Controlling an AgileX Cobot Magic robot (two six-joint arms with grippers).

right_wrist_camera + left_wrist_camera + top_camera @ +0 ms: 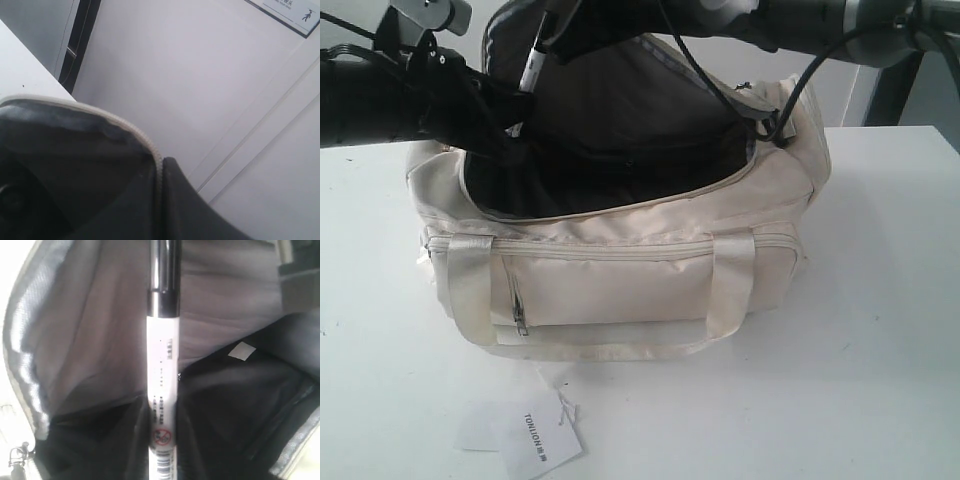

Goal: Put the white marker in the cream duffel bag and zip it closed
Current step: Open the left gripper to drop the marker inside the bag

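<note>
The bag (620, 280) sat on the table (880, 330) with its top unzipped, showing dark lining (100, 340) and a small white label (242, 351) inside. The left gripper (505, 125) was clamped on the marker (532, 66), holding it cap-up over the left end of the opening, not yet lying in the bag. The right gripper (159, 210) was closed, pinching the raised flap's zipper edge (145, 137).
</note>
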